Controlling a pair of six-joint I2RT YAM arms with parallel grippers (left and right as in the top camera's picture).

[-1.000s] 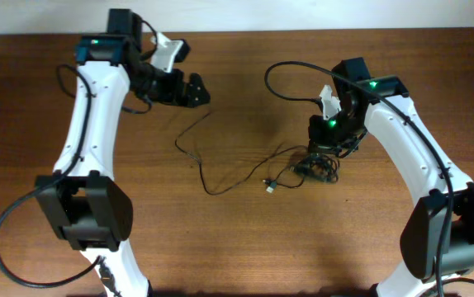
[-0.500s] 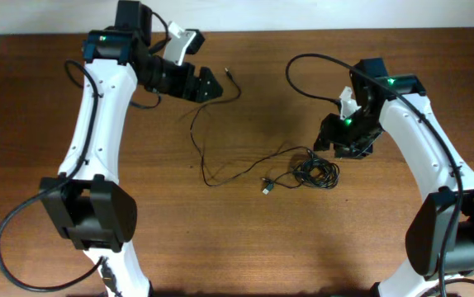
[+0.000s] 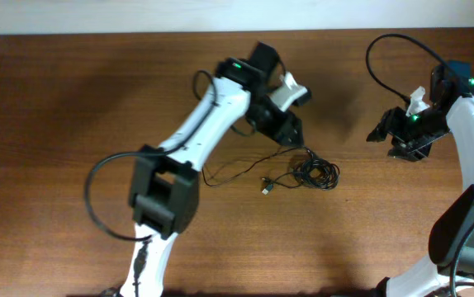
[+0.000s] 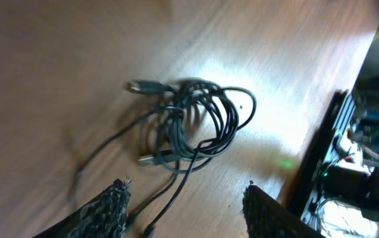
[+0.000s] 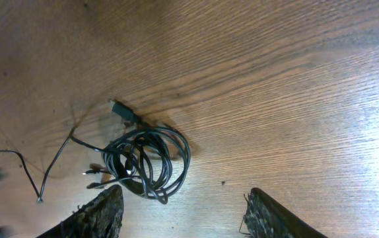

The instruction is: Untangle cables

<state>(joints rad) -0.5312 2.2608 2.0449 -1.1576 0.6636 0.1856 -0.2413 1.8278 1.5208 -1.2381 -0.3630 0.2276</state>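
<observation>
The cables (image 3: 316, 173) lie on the wooden table as a small coiled black bundle. One thin strand (image 3: 229, 175) trails off to the left, and a small plug (image 3: 267, 189) lies in front of it. My left gripper (image 3: 291, 134) hovers just behind and left of the bundle, open. In the left wrist view the cables (image 4: 196, 125) lie ahead of the fingers (image 4: 110, 208), and two strands run loose between the jaws. My right gripper (image 3: 383, 134) is open, well to the right of the bundle. In the right wrist view the cables (image 5: 146, 158) sit by the left fingertip (image 5: 103, 211), not held.
My left arm (image 3: 212, 124) stretches diagonally across the middle of the table. The right arm's base and electronics (image 4: 348, 165) stand at the table's right side. The table's far edge (image 3: 138, 34) meets a white wall.
My left arm swung from the far left to the centre, above the bundle, its jaws narrowing. The right gripper opened, left the bundle and drew back to the right. The long strand shifted.
</observation>
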